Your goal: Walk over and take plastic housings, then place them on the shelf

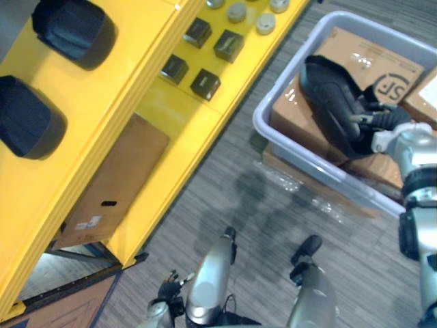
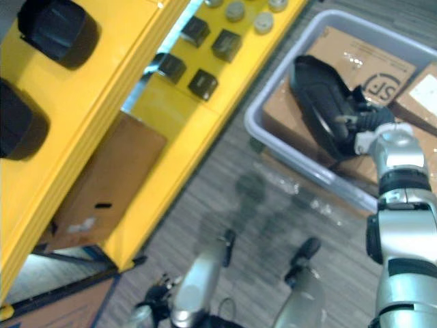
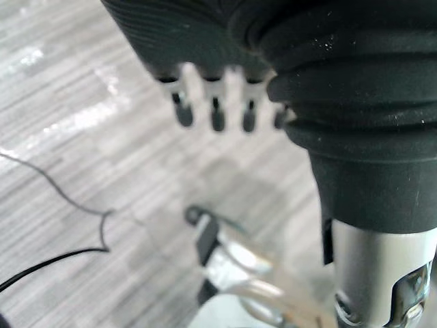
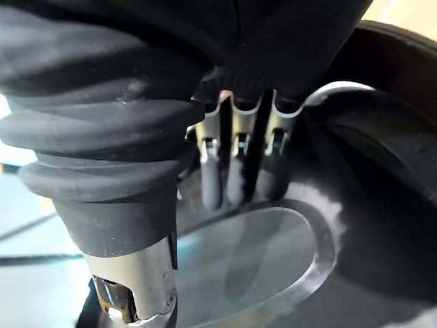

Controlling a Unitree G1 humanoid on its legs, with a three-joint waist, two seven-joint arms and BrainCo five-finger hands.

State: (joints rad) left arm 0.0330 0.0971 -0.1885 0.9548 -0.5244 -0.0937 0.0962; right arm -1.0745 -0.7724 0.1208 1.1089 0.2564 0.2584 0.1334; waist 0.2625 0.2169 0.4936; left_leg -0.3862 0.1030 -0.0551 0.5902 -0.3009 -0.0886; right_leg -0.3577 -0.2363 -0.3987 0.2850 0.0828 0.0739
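A black plastic housing (image 1: 331,96) leans on a cardboard box inside a grey tub (image 1: 263,119) at the right. My right hand (image 1: 379,123) reaches onto it. In the right wrist view its fingers (image 4: 232,178) are straight and extend into the housing's hollow (image 4: 382,171), tips against the inner wall, so the hand is open. Two more black housings (image 1: 75,31) (image 1: 27,116) lie on the top board of the yellow shelf (image 1: 136,89) at the left. My left hand (image 1: 167,290) hangs low by my side, fingers (image 3: 215,116) relaxed and holding nothing.
On the shelf's lower board are several small black boxes (image 1: 205,82) and grey round caps (image 1: 265,24). A cardboard box stands on the same board. Cardboard boxes (image 1: 375,61) fill the tub. Grey plank flooring runs between shelf and tub.
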